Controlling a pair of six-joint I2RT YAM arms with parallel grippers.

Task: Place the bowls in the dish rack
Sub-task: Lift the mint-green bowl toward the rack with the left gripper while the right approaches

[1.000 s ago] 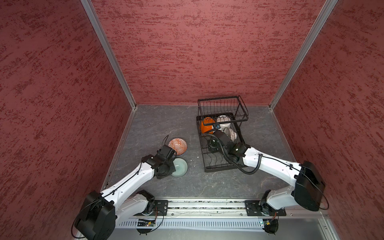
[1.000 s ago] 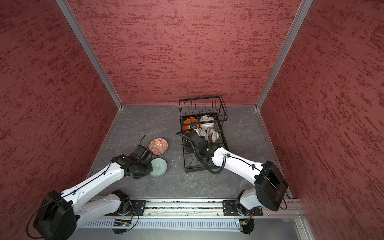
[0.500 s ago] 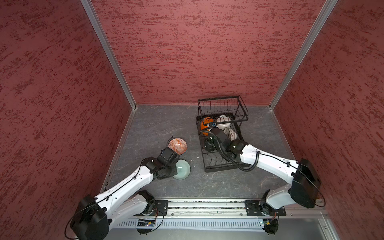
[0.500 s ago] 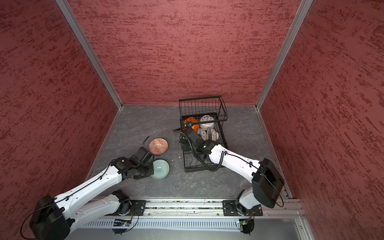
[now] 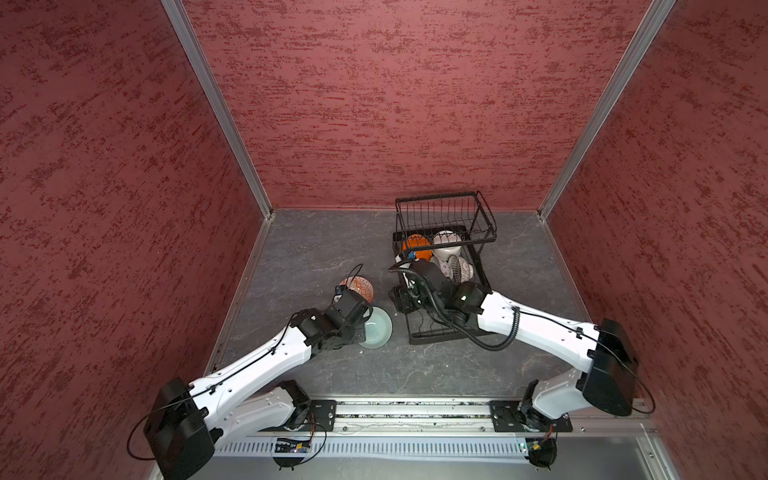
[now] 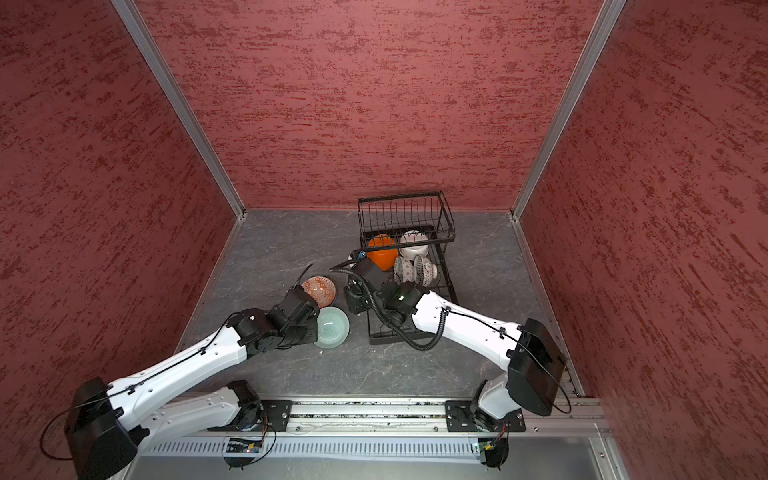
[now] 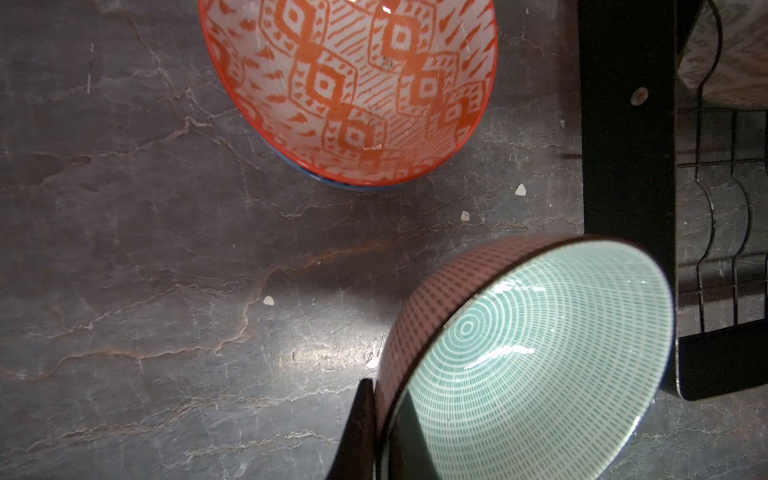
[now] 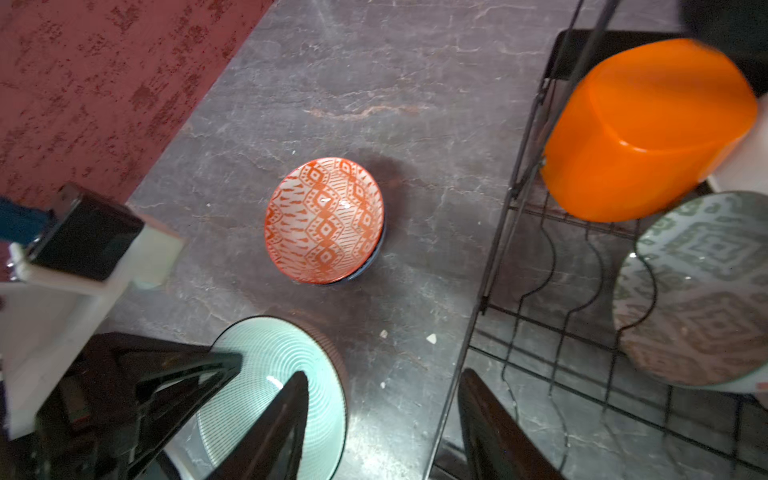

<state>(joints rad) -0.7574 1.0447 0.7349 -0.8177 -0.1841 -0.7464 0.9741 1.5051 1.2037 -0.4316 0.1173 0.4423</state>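
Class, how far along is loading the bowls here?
Done: an orange bowl, a white bowl and two patterned bowls sit in the rack. In hand: left gripper grips the green bowl by its rim. Left: red-patterned bowl on the table; right gripper open, empty.

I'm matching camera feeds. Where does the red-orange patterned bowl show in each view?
Top view: red-orange patterned bowl on the floor, left of the dish rack.
Top view: same place.
Left wrist: in view, cut by the frame edge.
Right wrist: mid-frame.
Shared landmark: pale green bowl beside it.
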